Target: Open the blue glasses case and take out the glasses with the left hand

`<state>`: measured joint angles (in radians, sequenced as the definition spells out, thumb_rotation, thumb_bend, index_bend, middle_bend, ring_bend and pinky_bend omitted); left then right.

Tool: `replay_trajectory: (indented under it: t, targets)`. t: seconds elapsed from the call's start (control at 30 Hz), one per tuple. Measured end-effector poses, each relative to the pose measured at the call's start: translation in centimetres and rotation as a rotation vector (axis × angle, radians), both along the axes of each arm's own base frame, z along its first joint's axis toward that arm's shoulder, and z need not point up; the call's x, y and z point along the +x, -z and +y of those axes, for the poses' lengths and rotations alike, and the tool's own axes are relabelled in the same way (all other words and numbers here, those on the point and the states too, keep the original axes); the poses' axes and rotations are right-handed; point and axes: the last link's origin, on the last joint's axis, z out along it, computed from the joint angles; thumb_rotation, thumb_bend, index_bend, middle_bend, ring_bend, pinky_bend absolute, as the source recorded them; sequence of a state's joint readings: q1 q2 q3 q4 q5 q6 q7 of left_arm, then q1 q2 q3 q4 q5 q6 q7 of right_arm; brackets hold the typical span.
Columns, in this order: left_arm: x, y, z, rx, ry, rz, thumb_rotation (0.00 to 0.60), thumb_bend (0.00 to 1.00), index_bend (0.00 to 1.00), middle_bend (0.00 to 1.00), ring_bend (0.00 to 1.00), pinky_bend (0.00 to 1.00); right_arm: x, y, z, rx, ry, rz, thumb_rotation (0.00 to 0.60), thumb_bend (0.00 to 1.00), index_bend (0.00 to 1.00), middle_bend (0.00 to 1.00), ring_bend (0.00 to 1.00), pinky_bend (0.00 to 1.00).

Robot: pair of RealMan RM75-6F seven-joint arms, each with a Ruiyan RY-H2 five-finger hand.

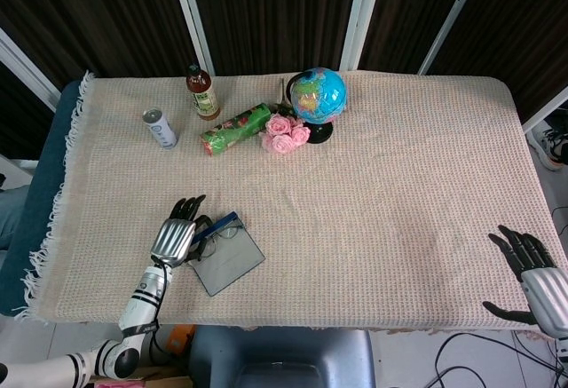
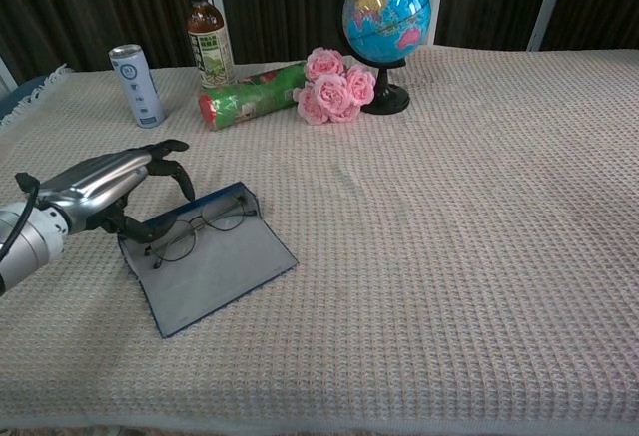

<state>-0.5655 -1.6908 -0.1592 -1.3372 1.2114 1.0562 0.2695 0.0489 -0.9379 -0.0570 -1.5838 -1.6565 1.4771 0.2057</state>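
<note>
The silver-backed left hand with black fingers (image 2: 100, 185) is held low at the near left of the table, palm down — its fingers (image 2: 172, 165) are arched forward and slightly spread, and nothing is seen gripped in them. The white-and-black left forearm (image 1: 142, 301) is angled up from the near edge. The right hand (image 1: 530, 268) is kept off the table's near right corner, fingers apart and empty.
</note>
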Motion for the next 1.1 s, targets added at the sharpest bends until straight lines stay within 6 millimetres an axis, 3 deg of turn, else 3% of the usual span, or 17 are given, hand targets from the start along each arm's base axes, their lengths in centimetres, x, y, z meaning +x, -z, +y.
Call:
replay_trajectory:
  t: [0.57,1.1]
  targets:
    - [0.28,0.18,-0.07,-0.005,0.001,-0.001,0.600,0.42,0.32,0.00,0.00,0.01,-0.03,-0.06,0.05,0.000,-0.001,-0.003,0.600,0.03,0.00,0.00,0.00,0.00]
    - [0.04,0.14,0.27,0.005,-0.013,0.002,0.600,0.42,0.37,0.00,0.00,0.01,-0.05,-0.09,0.05,-0.001,-0.001,-0.003,0.600,0.03,0.00,0.00,0.00,0.00]
